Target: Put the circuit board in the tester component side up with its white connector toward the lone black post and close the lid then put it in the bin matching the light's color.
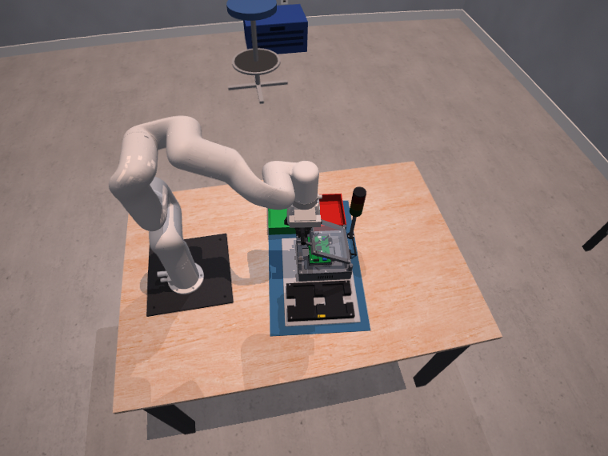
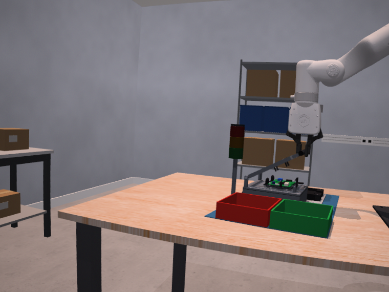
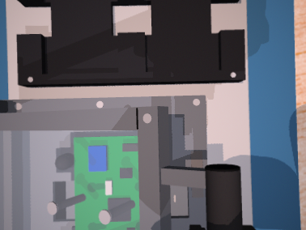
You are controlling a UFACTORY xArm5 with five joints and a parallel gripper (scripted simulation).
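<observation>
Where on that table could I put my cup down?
Bare wood lies right of the blue mat, along the near edge, and between the arm's black plate and the mat. The mat is crowded: bins, tester, tray.

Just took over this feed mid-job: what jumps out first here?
The gripper is shut on the free edge of the tester's lid, which slants half-open over the green circuit board lying in the tester. In front sit the red bin and green bin; the signal light beside looks unlit.
</observation>
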